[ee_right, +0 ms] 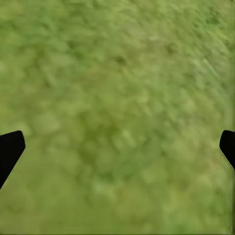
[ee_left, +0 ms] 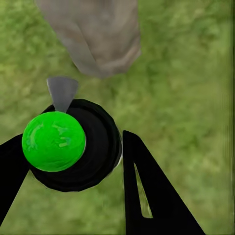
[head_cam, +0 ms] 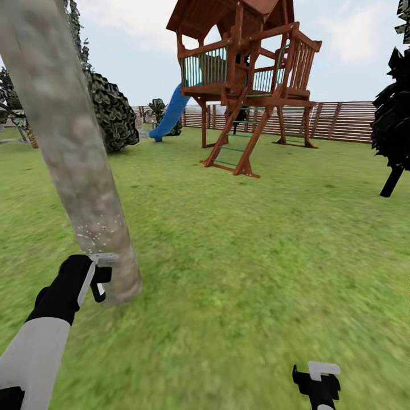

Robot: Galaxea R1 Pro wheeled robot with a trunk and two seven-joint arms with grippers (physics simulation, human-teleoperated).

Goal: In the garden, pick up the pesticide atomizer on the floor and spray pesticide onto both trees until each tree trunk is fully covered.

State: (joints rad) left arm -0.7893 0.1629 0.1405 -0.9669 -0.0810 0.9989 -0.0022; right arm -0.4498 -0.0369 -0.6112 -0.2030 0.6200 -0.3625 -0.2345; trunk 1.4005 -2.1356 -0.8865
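The left hand (ee_left: 73,161) grips the spray bottle (ee_left: 73,147) beside the near tree trunk (head_cam: 68,148), which shows only a small patch of white specks (head_cam: 97,233), so most spraying remains; the right hand (head_cam: 317,382) hangs open over the grass (head_cam: 256,239).

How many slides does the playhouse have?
1. A blue slide comes down the left side of the wooden playhouse, toward the fence. Another could be hidden behind it.

One thick tree trunk (head_cam: 68,165), one atomizer (ee_left: 73,147), one wooden play tower (head_cam: 245,80), one blue slide (head_cam: 169,114).
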